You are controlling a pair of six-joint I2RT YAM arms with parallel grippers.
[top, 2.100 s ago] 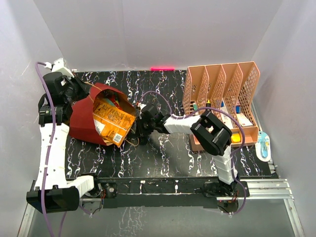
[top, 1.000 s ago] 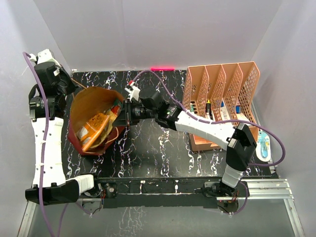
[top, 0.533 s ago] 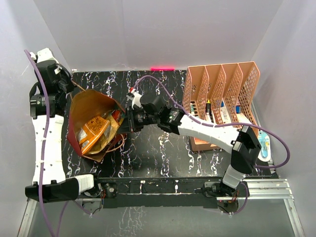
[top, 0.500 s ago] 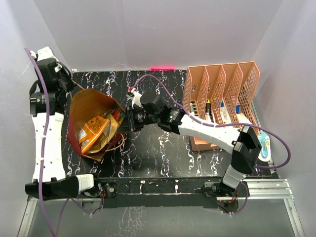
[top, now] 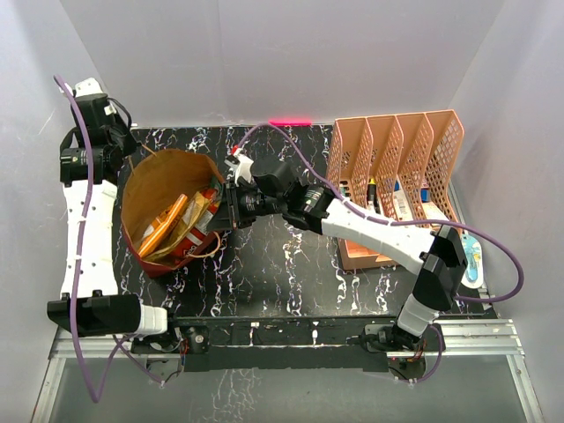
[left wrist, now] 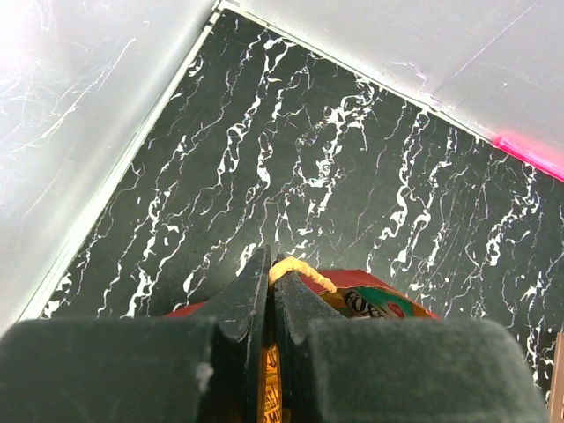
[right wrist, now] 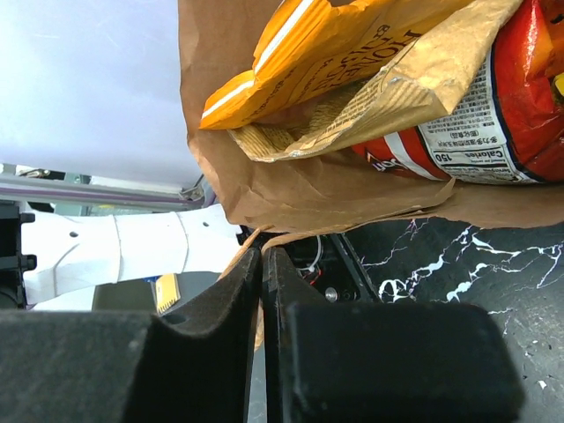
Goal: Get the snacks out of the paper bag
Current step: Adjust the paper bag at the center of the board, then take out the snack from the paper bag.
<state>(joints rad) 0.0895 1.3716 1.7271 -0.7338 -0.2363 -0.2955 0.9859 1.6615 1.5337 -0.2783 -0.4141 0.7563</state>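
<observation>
The paper bag (top: 163,179), red outside and kraft inside, stands at the left of the table with its mouth open towards the top camera. The snacks lie inside it: an orange packet (top: 162,226), a gold-brown one (top: 199,208) and a red one (top: 188,248). My left gripper (top: 132,159) is shut on the bag's cord handle (left wrist: 300,267) at the far rim. My right gripper (top: 222,210) is shut on the near right rim (right wrist: 264,238). The right wrist view shows the orange (right wrist: 326,44), gold-brown (right wrist: 397,88) and red (right wrist: 520,106) packets inside the bag.
A pink mesh desk organiser (top: 397,167) with pens and stationery stands at the right back. A small packaged item (top: 470,260) lies off the table's right edge. White walls enclose the table on three sides.
The bag has been lifted from lying on its side and its mouth pulled wider and rounder. My left gripper has moved back and up; my right arm has risen at the bag's rim.
</observation>
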